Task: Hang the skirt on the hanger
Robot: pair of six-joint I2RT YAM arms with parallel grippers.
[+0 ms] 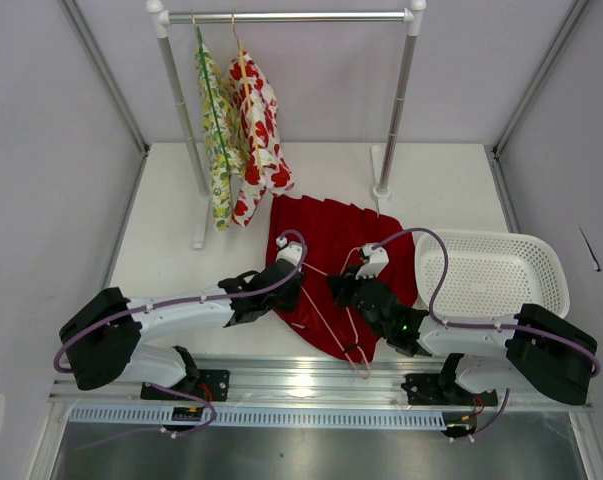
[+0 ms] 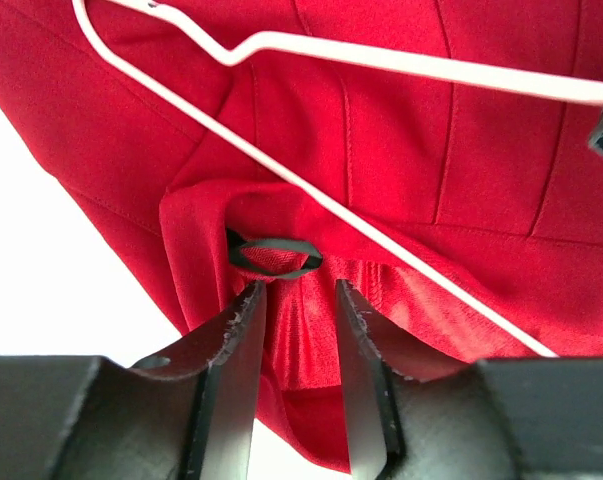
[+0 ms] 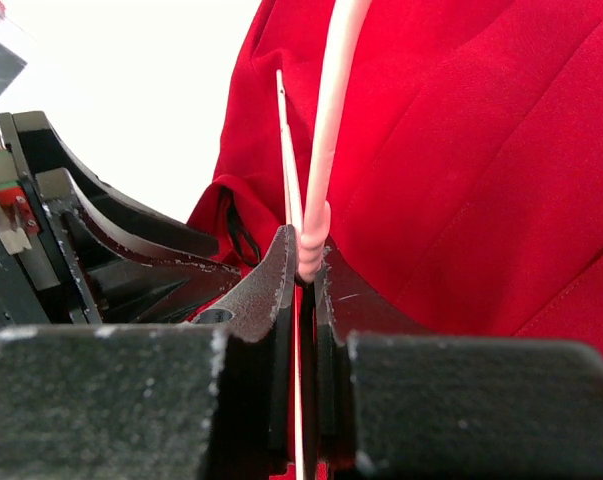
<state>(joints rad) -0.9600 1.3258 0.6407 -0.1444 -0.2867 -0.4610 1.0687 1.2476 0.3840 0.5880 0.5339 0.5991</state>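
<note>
The deep red pleated skirt (image 1: 326,245) lies spread on the white table between the two arms. The pale pink wire hanger (image 1: 333,322) rests on top of it, hook toward the back. My left gripper (image 1: 289,282) is at the skirt's near left edge. In the left wrist view its jaws (image 2: 299,330) are part open at a raised fold of the skirt (image 2: 431,150) beside a black loop (image 2: 276,255), with the hanger wire (image 2: 401,62) crossing above. My right gripper (image 1: 347,290) is shut on the hanger (image 3: 331,120) at its twisted neck, fingertips (image 3: 306,265) over the skirt (image 3: 481,160).
A clothes rack (image 1: 286,16) stands at the back. It carries a yellow-green floral garment (image 1: 219,140) on a green hanger and a white garment with red prints (image 1: 257,130). A white plastic basket (image 1: 491,272) sits at the right, close to the right arm.
</note>
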